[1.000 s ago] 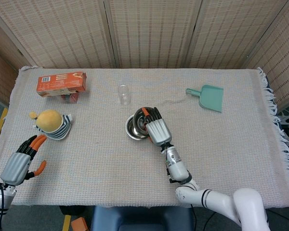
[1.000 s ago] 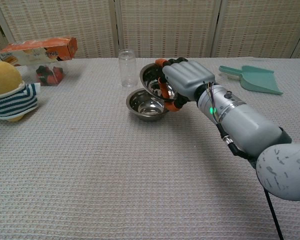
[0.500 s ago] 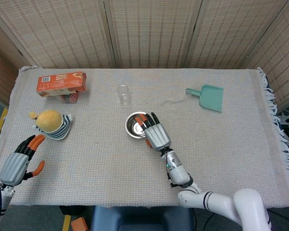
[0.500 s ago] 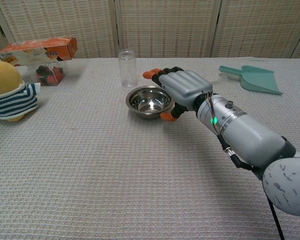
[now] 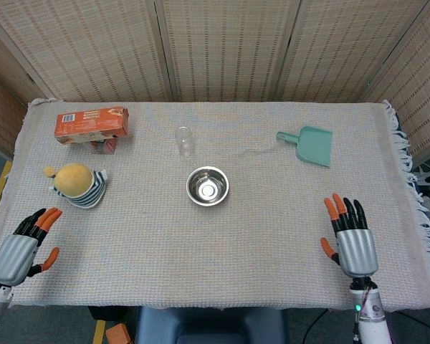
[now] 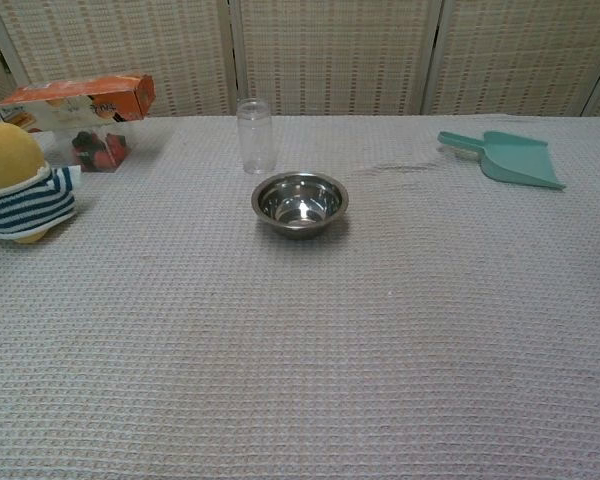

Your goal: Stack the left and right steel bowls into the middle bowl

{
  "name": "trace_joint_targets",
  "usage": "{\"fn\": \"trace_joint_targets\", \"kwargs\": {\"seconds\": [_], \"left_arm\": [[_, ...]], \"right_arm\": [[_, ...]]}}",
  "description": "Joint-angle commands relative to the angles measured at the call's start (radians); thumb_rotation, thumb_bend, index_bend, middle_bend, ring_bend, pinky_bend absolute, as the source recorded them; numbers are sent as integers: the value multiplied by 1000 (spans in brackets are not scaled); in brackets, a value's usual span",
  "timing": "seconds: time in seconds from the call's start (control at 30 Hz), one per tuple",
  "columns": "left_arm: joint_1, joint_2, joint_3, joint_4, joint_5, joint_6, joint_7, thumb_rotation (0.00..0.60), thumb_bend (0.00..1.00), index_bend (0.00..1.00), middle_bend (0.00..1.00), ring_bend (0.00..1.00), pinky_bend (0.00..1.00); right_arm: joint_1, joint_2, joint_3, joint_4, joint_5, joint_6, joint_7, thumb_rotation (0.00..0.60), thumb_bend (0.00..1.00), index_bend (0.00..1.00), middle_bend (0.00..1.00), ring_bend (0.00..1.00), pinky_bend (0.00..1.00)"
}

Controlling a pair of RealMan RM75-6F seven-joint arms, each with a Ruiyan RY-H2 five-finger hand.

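Note:
A stack of steel bowls (image 5: 207, 185) (image 6: 299, 202) sits upright at the table's middle, looking like one bowl from above. My right hand (image 5: 349, 237) hovers over the front right of the table, fingers spread, holding nothing, far from the bowls. My left hand (image 5: 23, 244) is at the front left corner, fingers apart and empty. Neither hand shows in the chest view.
A clear glass (image 5: 184, 140) (image 6: 254, 135) stands just behind the bowls. An orange box (image 5: 92, 124) lies at the back left, a yellow plush toy (image 5: 76, 183) in front of it, and a teal dustpan (image 5: 309, 145) at the back right.
My right hand let the bowl drop into the stack, then pulled back from the bowls to the front right edge. The left hand drifted slightly.

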Motion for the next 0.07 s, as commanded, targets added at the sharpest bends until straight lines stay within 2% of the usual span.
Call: {"fn": "trace_joint_targets", "kwargs": {"seconds": [0.03,0.07], "left_arm": [[4,-6,-3,-16,12,7,38,600,448,0,12,22,140],[4,-11,-4,-16,16,9,47,600,445,0,6,17,140]], "right_arm": [[-37,78,-38,-16,-46,4,80,600,148,0,0,0,0],[-42,92,-36,-25,-45,-1,91,600,148,0,0,0,0]]}}
